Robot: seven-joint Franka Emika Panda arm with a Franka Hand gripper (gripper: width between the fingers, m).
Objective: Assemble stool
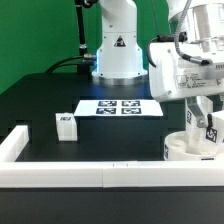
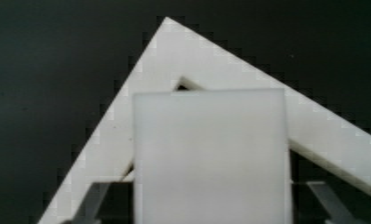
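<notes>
The black table carries the marker board at far centre, a stool leg at the exterior view's left and the round seat at its near right, inside white border rails.

Looking across a matte black table taking up most of the exterior view and catching a soft, even light. Seeing a green backdrop closing off the back on the exterior view's left (a paler, washed-out patch showing farther right). Noting white border rails running along the near edge and turning back along the exterior view's left side. Finding the marker board lying flat towards the back, and the same dark tabletop filling the wrist view's background
</notes>
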